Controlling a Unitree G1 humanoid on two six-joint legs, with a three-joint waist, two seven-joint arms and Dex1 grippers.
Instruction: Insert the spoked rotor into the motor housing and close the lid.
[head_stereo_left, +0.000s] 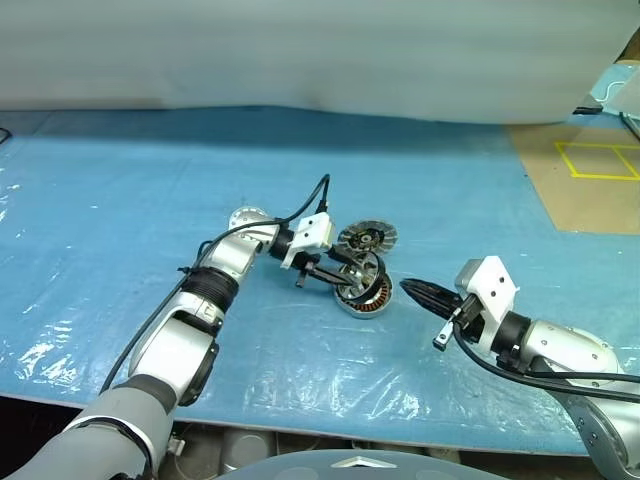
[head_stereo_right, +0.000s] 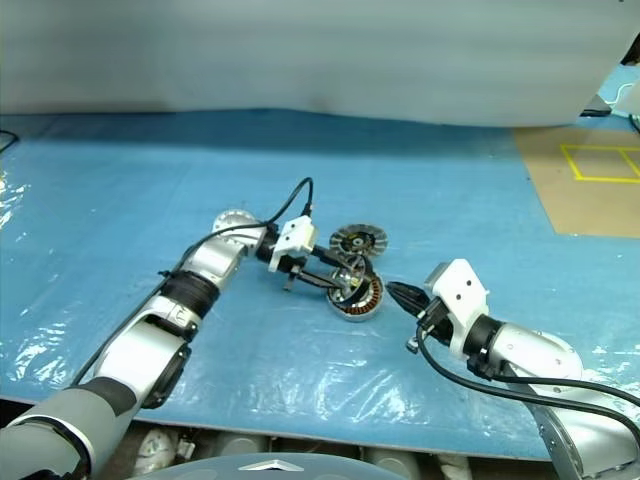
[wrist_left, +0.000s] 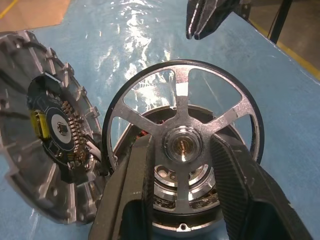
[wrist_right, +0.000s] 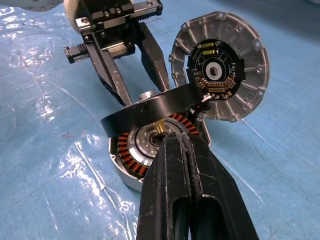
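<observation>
My left pincer (wrist_left: 182, 165) grips the spoked rotor (wrist_left: 182, 135) by its hub, tilted above the motor housing (wrist_right: 145, 150) for seating; my right pincer (wrist_right: 187, 150), closed empty, waits beside it.

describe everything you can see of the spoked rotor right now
The rotor is a thin wheel of bright silver metal with a dark outer rim, several flat spokes and a small round hub with a brass-coloured centre. The left tool holds it, one black finger on each side of the hub. It sits tilted just above the housing, whose copper windings show under its raised edge, so it is not seated yet. The lid lies beside it, and the shut right tool points at it from nearby.
</observation>
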